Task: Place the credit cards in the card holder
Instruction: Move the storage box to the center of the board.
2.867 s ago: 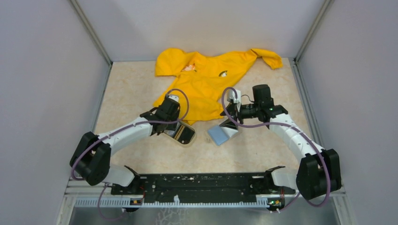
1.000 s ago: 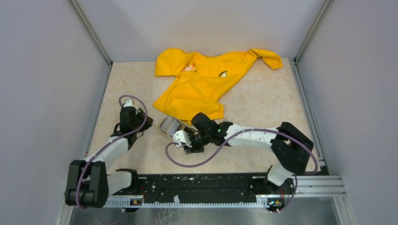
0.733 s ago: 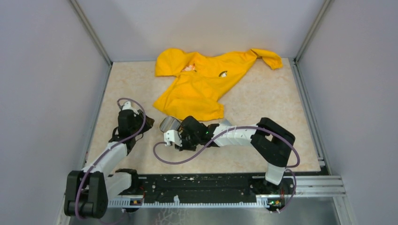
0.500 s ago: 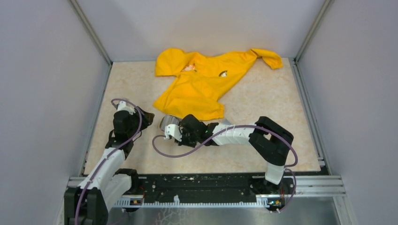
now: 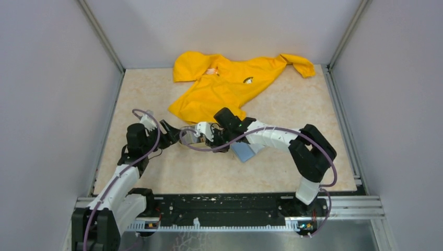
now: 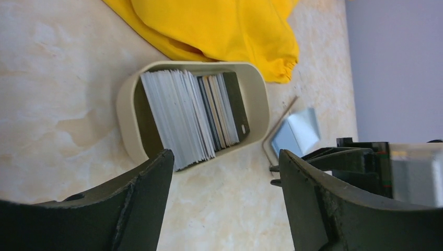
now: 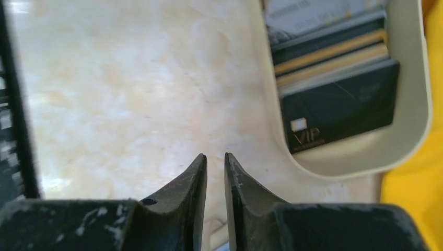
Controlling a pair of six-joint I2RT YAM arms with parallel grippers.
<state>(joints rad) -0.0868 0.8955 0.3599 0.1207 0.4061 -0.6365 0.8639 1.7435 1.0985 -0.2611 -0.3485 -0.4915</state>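
Well, table (image 5: 151, 94): pale marbled top, with the work gathered near its middle.
Yellow garment (image 5: 230, 89): spread at the far side, its hem just beside the tray and not part of the job.
Left gripper (image 6: 224, 157): jaws spread wide with nothing between them, hanging at the tray's left end.
Right gripper (image 7: 215, 157): fingers all but pressed together, only a slit, pinching nothing. The tips are low over bare table just beside the tray's end.
Tray (image 6: 125, 104): beige oval with a rim, sitting between the two grippers.
Card holder (image 5: 243, 151): lying open, bluish inside up, apart from the tray on the right arm's side. I can see no card in it.
Credit cards (image 6: 188, 117): all in the tray, a leaning fan of whites and greys with a dark one at the end.
Dark end card (image 7: 339, 107): to my eye the easiest pick. I'd take it alone by its raised edge and steady the tray so it can't skid. Then I'd feed it edge-first into a pocket while the other gripper pins the holder.
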